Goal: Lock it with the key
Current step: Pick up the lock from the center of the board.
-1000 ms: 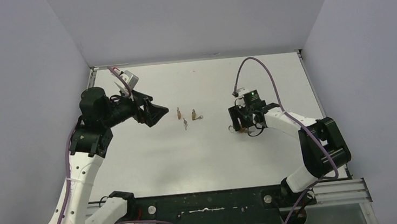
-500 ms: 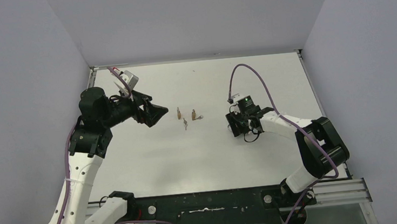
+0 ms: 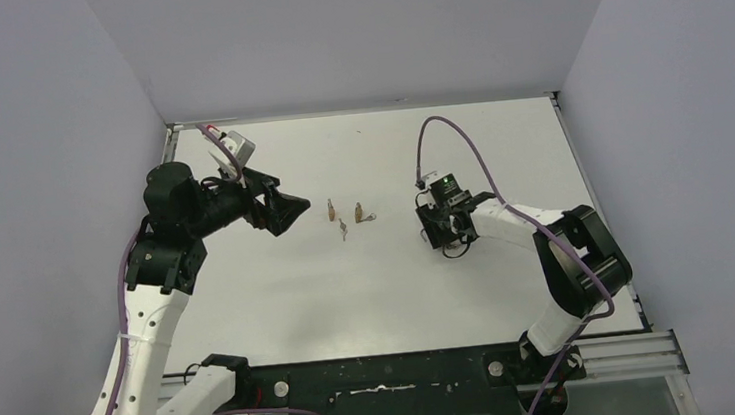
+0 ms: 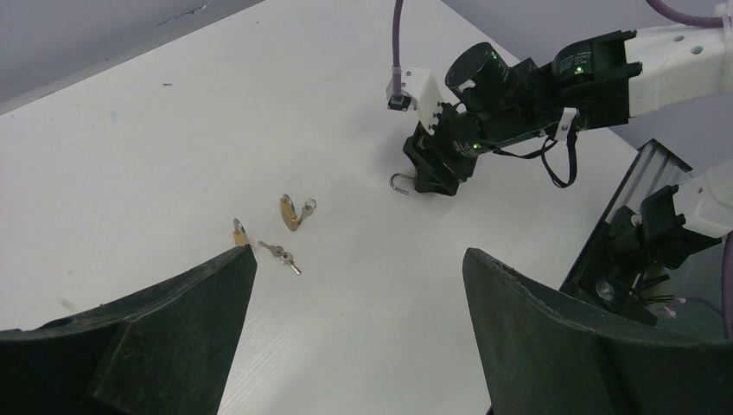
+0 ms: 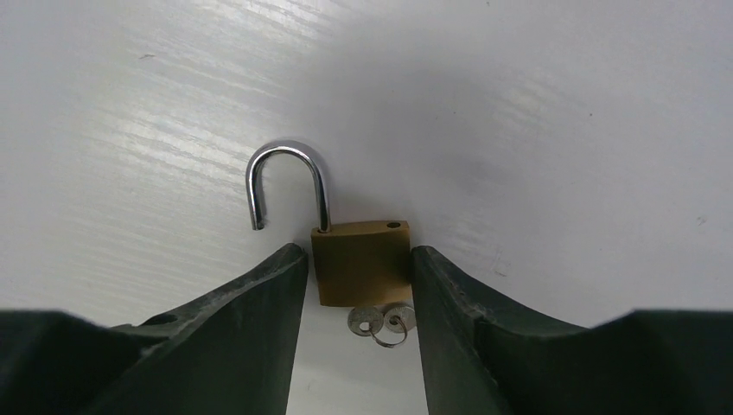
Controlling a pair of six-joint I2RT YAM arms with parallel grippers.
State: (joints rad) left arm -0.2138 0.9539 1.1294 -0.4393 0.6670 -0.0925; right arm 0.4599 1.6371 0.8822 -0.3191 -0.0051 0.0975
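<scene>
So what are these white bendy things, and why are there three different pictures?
Those are two robot arms bolted to a white table. One picture looks down from above; the other two come from a camera on each wrist. The left hand hangs in the air, wide open and empty. The right hand is down at the table, its black fingers either side of a small brass padlock whose silver loop is open, keys at its base. I can't tell if it is squeezing. In the middle lie two more tiny brass padlocks and a loose small key.
</scene>
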